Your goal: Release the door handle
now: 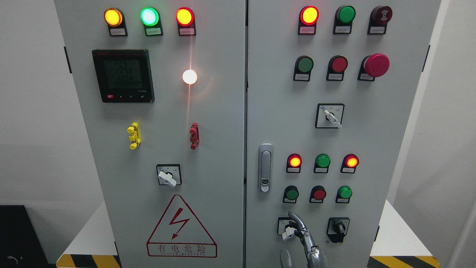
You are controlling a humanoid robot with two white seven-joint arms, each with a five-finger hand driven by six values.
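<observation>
The grey door handle (pixel 265 167) is a slim vertical lever with a lock at its lower end, mounted on the left edge of the cabinet's right door (pixel 372 141). My right hand (pixel 302 238) rises from the bottom edge, well below the handle and not touching it. One long finger (pixel 296 220) curves upward and another finger (pixel 285 257) shows lower down, spread apart and holding nothing. The long finger passes in front of a rotary switch with a white knob (pixel 287 234). My left arm does not show.
The left door (pixel 223 156) carries a meter (pixel 123 75), lit lamps, yellow (pixel 134 135) and red (pixel 194 136) toggles, a rotary switch (pixel 168 175) and a warning triangle (pixel 181 227). The right door has lamps, a red mushroom button (pixel 376 64) and a black selector (pixel 338 227).
</observation>
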